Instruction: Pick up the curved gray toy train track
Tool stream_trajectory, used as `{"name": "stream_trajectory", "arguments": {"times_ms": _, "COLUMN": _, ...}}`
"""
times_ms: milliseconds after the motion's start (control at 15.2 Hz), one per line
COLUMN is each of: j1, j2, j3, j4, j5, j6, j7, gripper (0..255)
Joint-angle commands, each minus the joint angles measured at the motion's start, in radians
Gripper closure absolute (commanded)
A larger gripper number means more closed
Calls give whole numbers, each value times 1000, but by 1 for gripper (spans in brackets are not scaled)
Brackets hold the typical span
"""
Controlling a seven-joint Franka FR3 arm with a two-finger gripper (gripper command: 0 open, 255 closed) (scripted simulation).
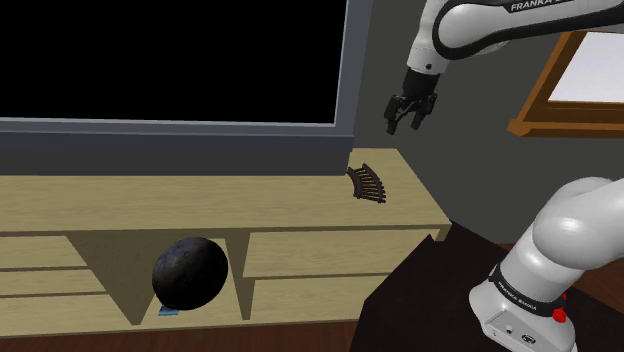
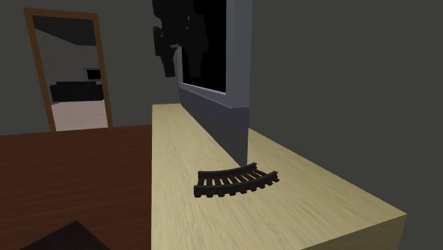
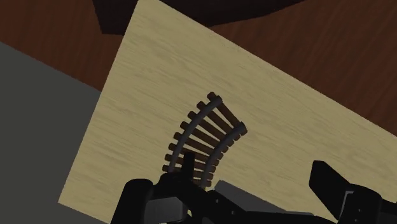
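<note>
The curved track lies flat on the top of a pale wood-grain cabinet. It is close to the end of that top at the shoulder view's right. It sits about midway between the front and back edges, by the corner of a grey frame around a large black area that rises from the top. The track looks dark, nearly black. It has 2 bent rails joined by a row of short ties, which read brownish in the wrist view.

The gripper hangs in the air above the track, well apart from it, pointing down from the end of the white arm. Its jaws are released. In the wrist view the 2 black fingers stand wide apart, gripping nothing. The track lies on the top ahead of them, nearer 1 finger than the other.

In the second exterior view the track rests toward the near end of the top, just off the corner of the grey frame. The black shape high above it is probably the gripper, though it merges with the black area behind.

Under the top, 1 open compartment holds a dark mottled ball. The stand, a dark box, sits in front of the cabinet, near its end, on a red-brown wood floor. A brown-framed doorway shows beyond that floor.
</note>
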Motion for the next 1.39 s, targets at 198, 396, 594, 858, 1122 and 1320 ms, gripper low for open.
{"name": "stream_trajectory", "arguments": {"times_ms": 198, "j1": -47, "j2": 140, "j3": -3, "j4": -27, "j5": 1, "j6": 143, "j7": 90, "gripper": 0}}
{"name": "stream_trajectory", "arguments": {"times_ms": 396, "j1": -73, "j2": 235, "j3": -6, "j4": -30, "j5": 1, "j6": 226, "j7": 145, "gripper": 0}}
{"name": "stream_trajectory", "arguments": {"times_ms": 594, "j1": -96, "j2": 334, "j3": -11, "j4": -24, "j5": 2, "j6": 304, "j7": 199, "gripper": 0}}
{"name": "stream_trajectory", "arguments": {"times_ms": 858, "j1": -123, "j2": 472, "j3": -23, "j4": -5, "j5": 5, "j6": 403, "j7": 267, "gripper": 0}}
{"name": "stream_trajectory", "arguments": {"times_ms": 1122, "j1": -143, "j2": 602, "j3": -39, "j4": 25, "j5": 12, "j6": 485, "j7": 325, "gripper": 0}}
{"name": "stream_trajectory", "arguments": {"times_ms": 1320, "j1": -143, "j2": 634, "j3": -39, "j4": 15, "j5": 13, "j6": 527, "j7": 324, "gripper": 0}}
